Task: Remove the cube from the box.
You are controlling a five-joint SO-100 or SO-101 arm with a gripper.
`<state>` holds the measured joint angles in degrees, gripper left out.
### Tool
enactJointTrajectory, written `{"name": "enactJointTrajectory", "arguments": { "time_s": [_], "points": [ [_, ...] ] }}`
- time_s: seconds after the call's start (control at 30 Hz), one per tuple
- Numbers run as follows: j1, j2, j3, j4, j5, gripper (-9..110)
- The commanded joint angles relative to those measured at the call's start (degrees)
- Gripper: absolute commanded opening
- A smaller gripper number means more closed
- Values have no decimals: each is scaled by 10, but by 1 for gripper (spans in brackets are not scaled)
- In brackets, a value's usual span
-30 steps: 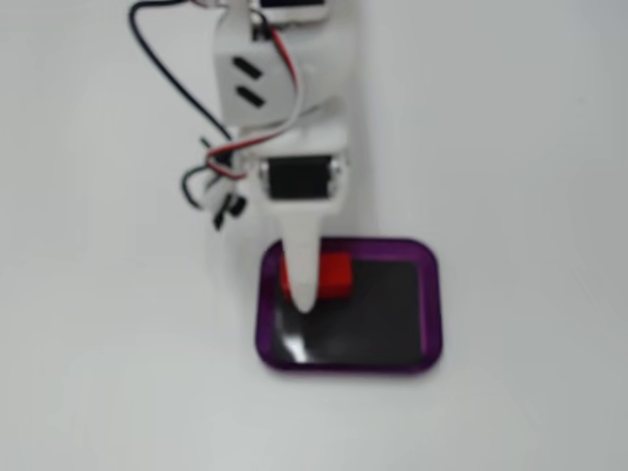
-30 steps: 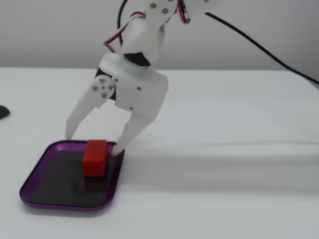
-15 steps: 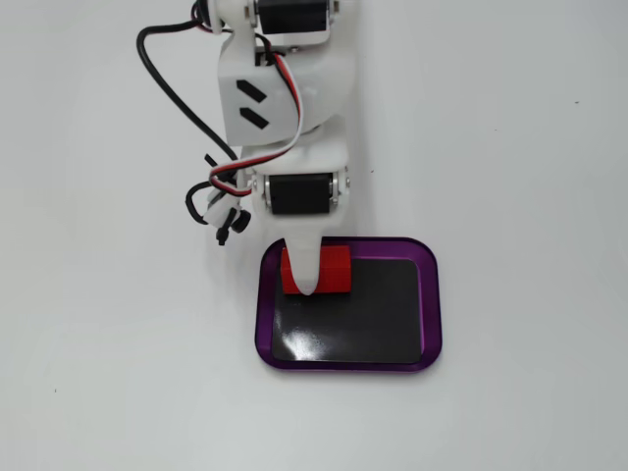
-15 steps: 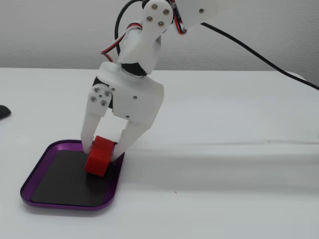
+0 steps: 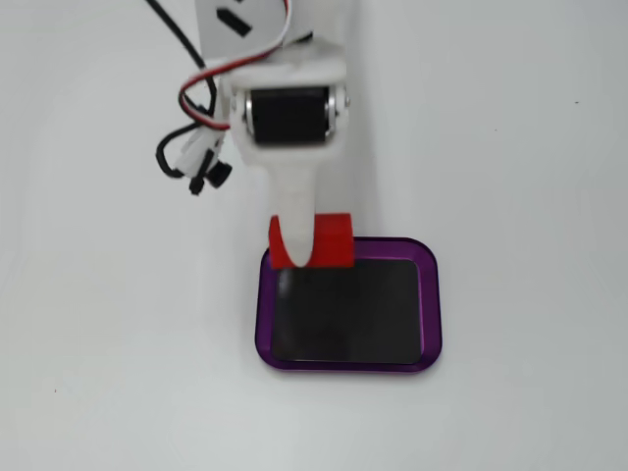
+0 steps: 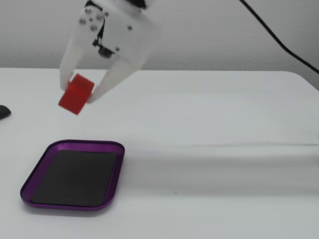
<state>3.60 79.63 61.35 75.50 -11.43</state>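
Note:
The cube (image 6: 76,94) is a small red ridged block held between the white fingers of my gripper (image 6: 77,92), tilted and lifted well above the table. In a fixed view from above, the cube (image 5: 332,241) shows behind a white finger (image 5: 295,221), over the top left edge of the box. The box (image 6: 35,175) is a shallow purple-rimmed tray with a black bottom, lying on the white table with nothing in it; it also shows in the view from above (image 5: 432,304). The gripper is shut on the cube.
The table is white and flat. Black and red cables (image 5: 191,128) hang by the arm's left side in the view from above. A small dark object (image 6: 3,111) sits at the far left edge of the side view. A black cable (image 6: 279,42) crosses the upper right.

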Motion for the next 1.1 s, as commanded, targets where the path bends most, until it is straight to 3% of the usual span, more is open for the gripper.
{"name": "enactJointTrajectory", "arguments": {
  "time_s": [0.0,0.1,0.63,1.07],
  "points": [
    [-19,91,-11,24,4,0],
    [-31,134,69,21,4,0],
    [-49,322,589,-247,3,0],
    [-49,319,718,-369,3,0]
  ]
}}
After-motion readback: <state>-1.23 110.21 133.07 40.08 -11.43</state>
